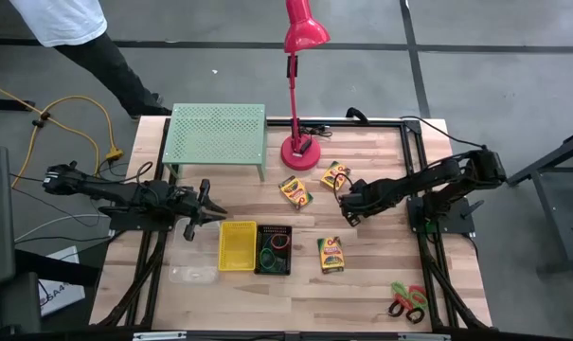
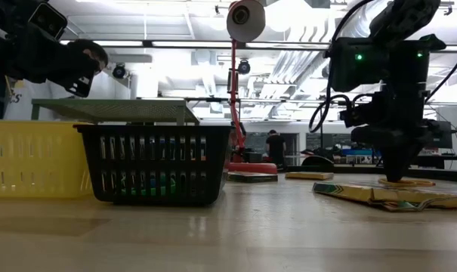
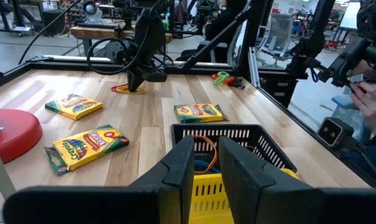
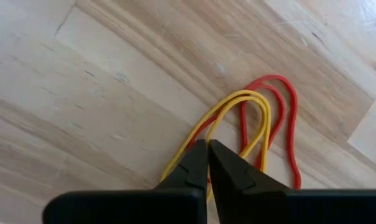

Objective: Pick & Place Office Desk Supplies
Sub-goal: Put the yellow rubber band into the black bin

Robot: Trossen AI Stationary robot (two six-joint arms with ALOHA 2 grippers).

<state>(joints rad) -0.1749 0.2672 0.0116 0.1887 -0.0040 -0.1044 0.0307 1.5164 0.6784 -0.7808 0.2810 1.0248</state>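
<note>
Yellow and red loops (image 4: 262,118) lie together on the wooden table, between two crayon boxes (image 1: 295,192) (image 1: 335,175). My right gripper (image 4: 207,148) points steeply down onto them and is shut on the yellow loop. A third crayon box (image 1: 331,255) lies flat nearer the front. The yellow bin (image 1: 237,245), the black mesh bin (image 1: 274,249) with coloured loops inside, and the clear bin (image 1: 193,275) stand left of centre. The scissors (image 1: 409,301) lie at the front right. My left gripper (image 3: 206,163) hovers level behind the bins, open with a narrow gap and nothing in it. My right gripper pinches a strand of the yellow loop (image 4: 220,127) between its fingertips, coming from above and slanting steeply down. The loop's free end lies flat and slack on the table. A red strand runs under the same fingertips; whether it is caught too, I cannot tell.
The red lamp's base (image 1: 300,150) and the light-green rack (image 1: 217,135) stand at the table's far side. A person stands beyond the far left corner (image 1: 78,28), and a person's hand (image 3: 371,99) shows past the front edge. Bare wood lies at the near middle.
</note>
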